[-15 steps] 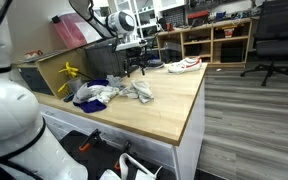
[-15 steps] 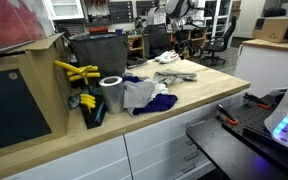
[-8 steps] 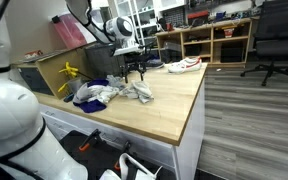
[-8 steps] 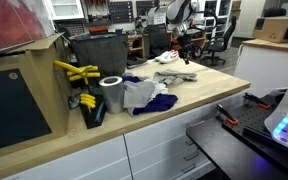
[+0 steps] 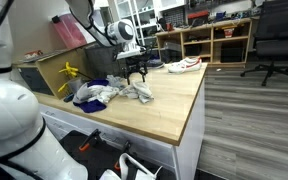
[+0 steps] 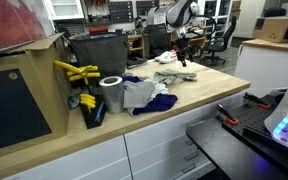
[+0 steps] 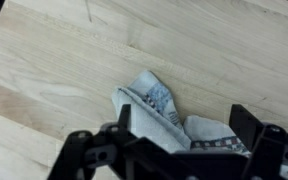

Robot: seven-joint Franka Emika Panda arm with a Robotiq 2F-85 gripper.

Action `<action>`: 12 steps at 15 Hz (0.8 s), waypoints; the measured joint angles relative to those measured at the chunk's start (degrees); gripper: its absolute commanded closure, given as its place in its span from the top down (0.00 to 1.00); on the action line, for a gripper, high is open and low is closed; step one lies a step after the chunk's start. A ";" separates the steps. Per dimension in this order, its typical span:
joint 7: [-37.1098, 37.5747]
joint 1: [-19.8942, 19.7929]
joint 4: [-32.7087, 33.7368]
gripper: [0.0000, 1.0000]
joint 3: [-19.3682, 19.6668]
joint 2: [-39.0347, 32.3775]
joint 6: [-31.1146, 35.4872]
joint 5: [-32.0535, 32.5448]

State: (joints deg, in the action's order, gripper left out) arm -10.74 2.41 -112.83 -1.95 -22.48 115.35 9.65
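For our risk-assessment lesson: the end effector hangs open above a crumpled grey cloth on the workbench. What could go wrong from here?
The open end effector hangs over the crumpled grey cloth, so closing may pinch only a fold that slips out. Other cloths lie close beside it; lifting might drag them along.

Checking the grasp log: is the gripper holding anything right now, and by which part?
Nothing is held; the gripper hangs open above the grey cloth.

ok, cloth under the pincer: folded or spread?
Neither: crumpled. The wrist view shows the grey cloth bunched in creases on the table, with the pincer open over it.
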 measured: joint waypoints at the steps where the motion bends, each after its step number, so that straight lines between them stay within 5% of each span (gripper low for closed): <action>1: -0.01 0.01 -0.18 1.00 -0.14 -0.81 1.73 0.00; 6: -0.06 0.39 -0.40 1.00 -1.26 -5.00 7.99 0.00; 7: -0.06 0.46 -0.37 0.83 -1.43 -5.68 8.72 0.00; 12: -0.09 0.77 -0.18 0.42 -1.46 -7.12 11.07 1.16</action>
State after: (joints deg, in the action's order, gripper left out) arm -10.83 3.18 -113.01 -3.42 -29.60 126.42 10.81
